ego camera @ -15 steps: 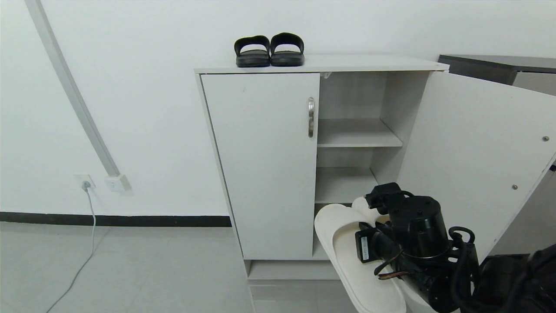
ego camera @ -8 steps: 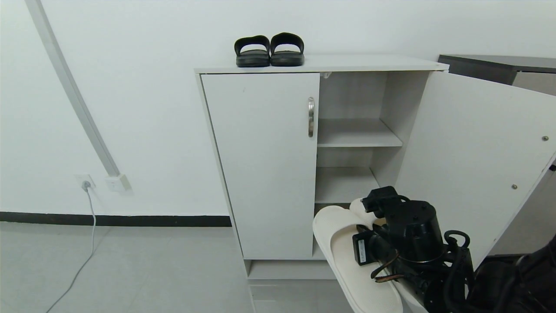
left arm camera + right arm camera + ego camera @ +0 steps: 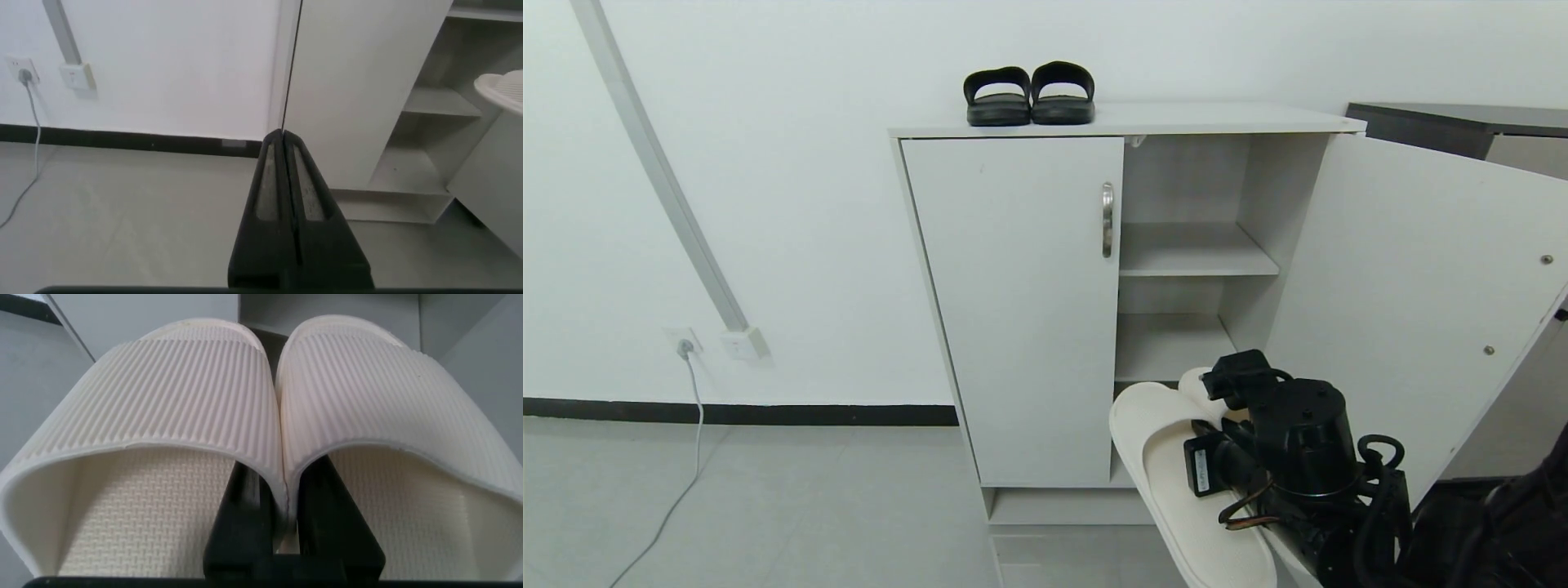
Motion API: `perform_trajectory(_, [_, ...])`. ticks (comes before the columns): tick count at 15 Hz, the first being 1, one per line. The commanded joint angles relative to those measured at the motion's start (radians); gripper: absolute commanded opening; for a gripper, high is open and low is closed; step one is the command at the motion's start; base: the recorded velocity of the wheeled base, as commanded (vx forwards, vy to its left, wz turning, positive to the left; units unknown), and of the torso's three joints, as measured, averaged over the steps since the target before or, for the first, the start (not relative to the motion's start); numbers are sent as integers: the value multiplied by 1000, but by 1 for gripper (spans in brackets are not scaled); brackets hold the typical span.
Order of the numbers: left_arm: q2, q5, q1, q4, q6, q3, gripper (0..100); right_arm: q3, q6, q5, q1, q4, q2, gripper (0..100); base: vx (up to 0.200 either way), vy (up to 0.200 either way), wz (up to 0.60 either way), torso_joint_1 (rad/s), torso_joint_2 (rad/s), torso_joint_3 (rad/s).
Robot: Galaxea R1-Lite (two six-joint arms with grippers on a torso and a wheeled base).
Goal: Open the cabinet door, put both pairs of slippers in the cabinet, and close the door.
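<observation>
You see the cabinet [image 3: 1143, 120] with its right door [image 3: 1413, 302] swung wide and its left door [image 3: 1013, 310] flat against the frame. The black slippers [image 3: 1029, 95] sit side by side on the cabinet's top, above the closed door. The white slippers [image 3: 1176, 465] hang in front of the cabinet's open half, toes pointing toward the gap beneath its lower shelf [image 3: 1168, 347]. Your right gripper [image 3: 282, 506] is clenched on the pair, pinching the two inner edges together between its fingers. Your left gripper [image 3: 284, 147] has its fingers pressed flat together with nothing between them. It sits out in front of the cabinet, towards the closed-door side.
</observation>
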Motion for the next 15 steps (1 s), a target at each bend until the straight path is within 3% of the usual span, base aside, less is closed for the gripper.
perform_trajectory(1, [4,1,1,0,-1,0,0,-11,2,-6,-2,-1,18,0,0,0,0,0,0,0])
perform_trajectory(2, [4,-2,1,0,-21,-1,0,-85,29,-80,-15,2,56,0,0,0,0,0,0,0])
perform_trajectory(4, [4,-3,1,-1,-20,-1,0,-189,50,-138,-15,16,87,0,0,0,0,0,0,0])
perform_trajectory(7, [4,-3,1,0,-21,-1,0,-226,52,-210,-41,16,134,0,0,0,0,0,0,0])
perform_trajectory(15, [4,-3,1,0,-20,-1,0,-209,50,-216,-44,10,153,0,0,-200,0,5,0,4])
